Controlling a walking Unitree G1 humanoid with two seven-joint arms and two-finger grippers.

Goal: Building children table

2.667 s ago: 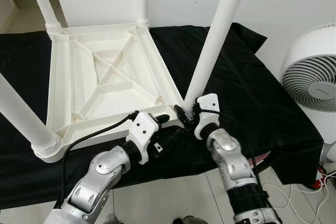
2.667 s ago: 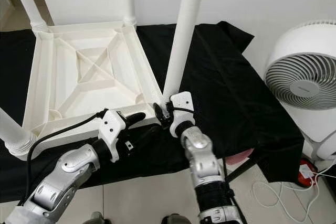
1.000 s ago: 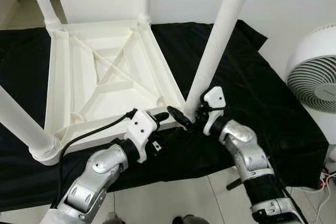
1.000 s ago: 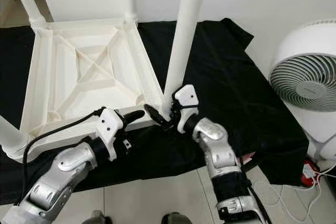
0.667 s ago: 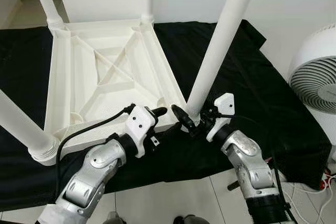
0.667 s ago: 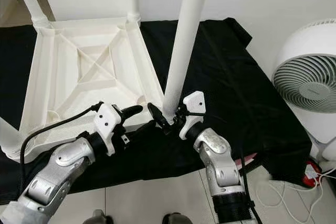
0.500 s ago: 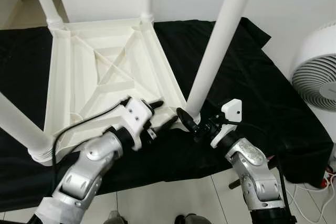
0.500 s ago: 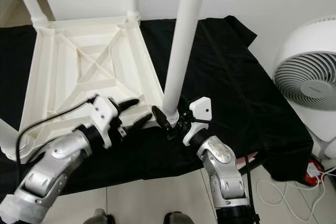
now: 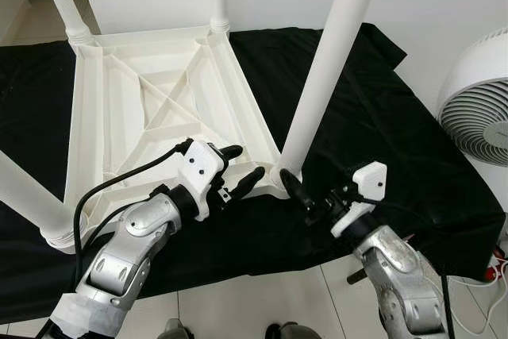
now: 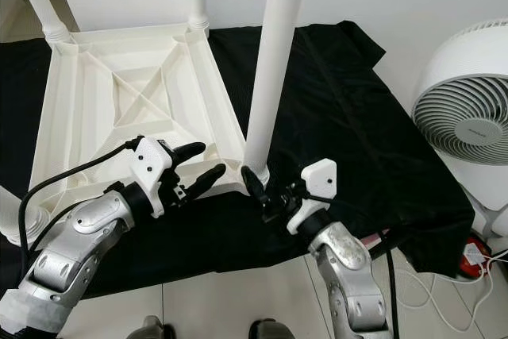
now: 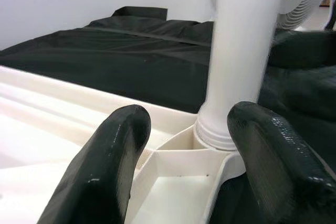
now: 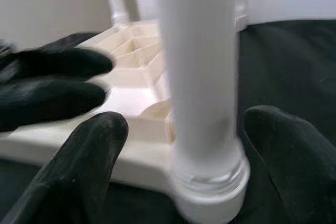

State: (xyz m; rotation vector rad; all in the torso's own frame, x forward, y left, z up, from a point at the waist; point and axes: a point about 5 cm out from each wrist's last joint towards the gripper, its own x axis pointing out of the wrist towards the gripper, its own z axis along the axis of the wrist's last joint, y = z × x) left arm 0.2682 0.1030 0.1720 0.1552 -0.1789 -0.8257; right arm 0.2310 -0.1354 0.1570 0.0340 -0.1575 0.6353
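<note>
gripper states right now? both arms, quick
Left gripper: open, holding nothing, over the upturned white table near its corner.
Right gripper: open, fingers either side of the table leg base, not clamped.

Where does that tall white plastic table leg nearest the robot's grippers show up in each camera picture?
Left eye view: tall white plastic table leg rises right of centre.
Right eye view: it stands at centre.
Left wrist view: it stands upper right.
Right wrist view: it stands at centre.
Shared landmark: the upturned white table top holding its base.
</note>
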